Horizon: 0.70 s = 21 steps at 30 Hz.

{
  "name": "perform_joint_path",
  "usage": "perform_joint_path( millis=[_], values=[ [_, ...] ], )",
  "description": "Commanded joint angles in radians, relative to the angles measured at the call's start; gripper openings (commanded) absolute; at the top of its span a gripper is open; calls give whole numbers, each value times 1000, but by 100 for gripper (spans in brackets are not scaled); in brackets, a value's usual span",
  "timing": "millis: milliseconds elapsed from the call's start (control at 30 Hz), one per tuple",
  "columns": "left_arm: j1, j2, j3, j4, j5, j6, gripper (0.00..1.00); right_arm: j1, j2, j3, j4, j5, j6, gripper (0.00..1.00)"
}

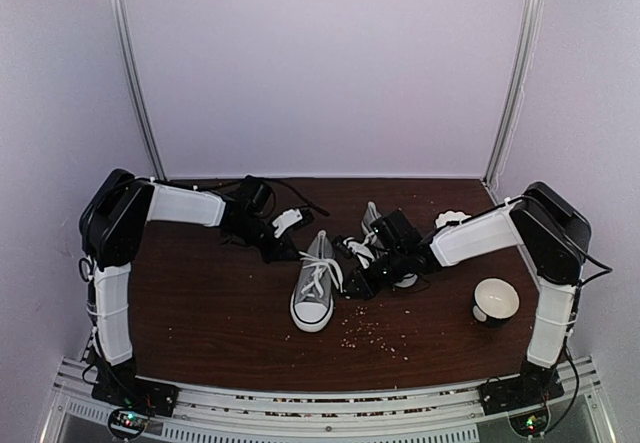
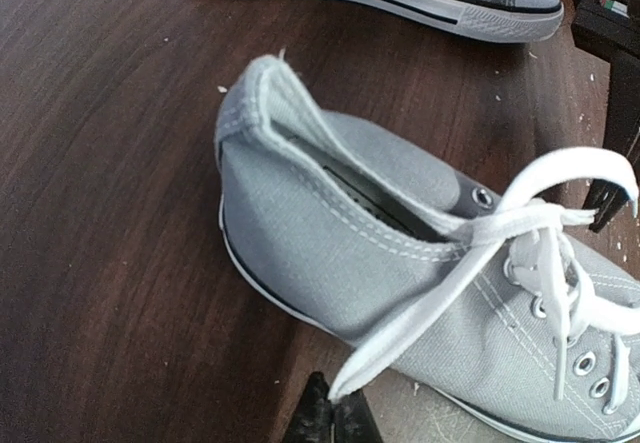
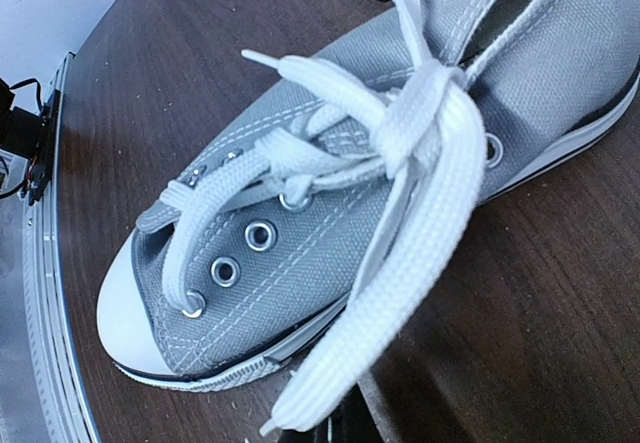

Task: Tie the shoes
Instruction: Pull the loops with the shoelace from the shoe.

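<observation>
We find the shoe in hand (image 1: 313,288) at the middle of the table (image 1: 200,313). Its long axis runs near to far, with the white toe cap toward the near edge and the heel toward the far wall. The other shoe (image 1: 372,218) lies just to its right and a little farther off, largely hidden under the right arm.

Both arms reach in over this one shoe. The left pincer (image 2: 330,418) sits off the heel, on its far-left side. The right pincer (image 3: 335,431) sits just beside the shoe's right flank, about level with the eyelets. The crossed laces over the tongue therefore lie between the two, right of the left pincer and left of the right one, and neither arm is clearly nearer.

The left pincer is pressed together. The left lace (image 2: 430,303) runs straight from the crossing down to its tips, so we judge that it pinches the lace's end.

The right pincer is also pressed together, though we see little of it at the bottom of its own view. The right lace (image 3: 390,293) rises broad and lifted toward it, so we judge that one is nipped too.

We judge that any tightening turns on drawing the two ends apart across the shoe's axis.
</observation>
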Motion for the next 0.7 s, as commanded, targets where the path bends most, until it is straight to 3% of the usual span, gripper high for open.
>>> perform_joint_path(
  millis=[0, 367, 667],
  values=[
    [43, -34, -51, 0, -90, -25, 0, 15, 20, -21, -57, 1, -3, 0],
    [48, -83, -142, 42, -119, -72, 0, -8, 49, -44, -27, 4, 17, 0],
    [23, -130, -214, 61, -32, -172, 0, -30, 39, 42, -62, 52, -4, 0]
  ],
)
